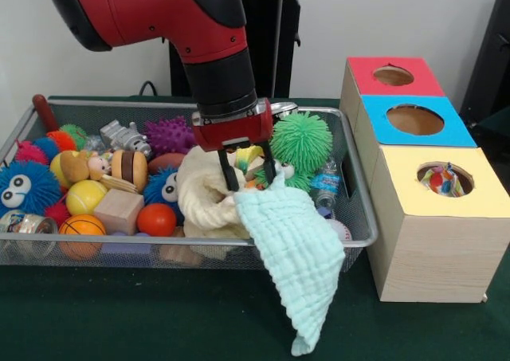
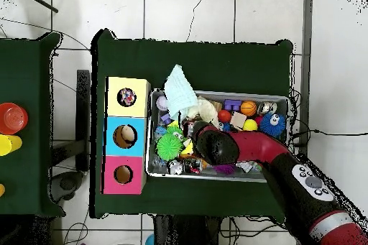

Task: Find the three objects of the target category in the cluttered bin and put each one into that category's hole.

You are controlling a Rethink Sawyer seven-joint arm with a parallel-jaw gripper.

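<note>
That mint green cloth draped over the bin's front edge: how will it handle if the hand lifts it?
Probably floppy: the mint green cloth already hangs limp over the bin rim, folding under its own weight. Likely light, being thin fabric. It may drag or snag the cream cloth it touches beside the hand.

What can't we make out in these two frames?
- Gripper grip on the mint cloth: front view shows fingers at its top corner, contact unclear; overhead, the cloth is visible but the grip is unclear.
- Bin contents under the cream cloth: hidden.
- Yellow box hole: something colourful inside, too small to identify.
</note>
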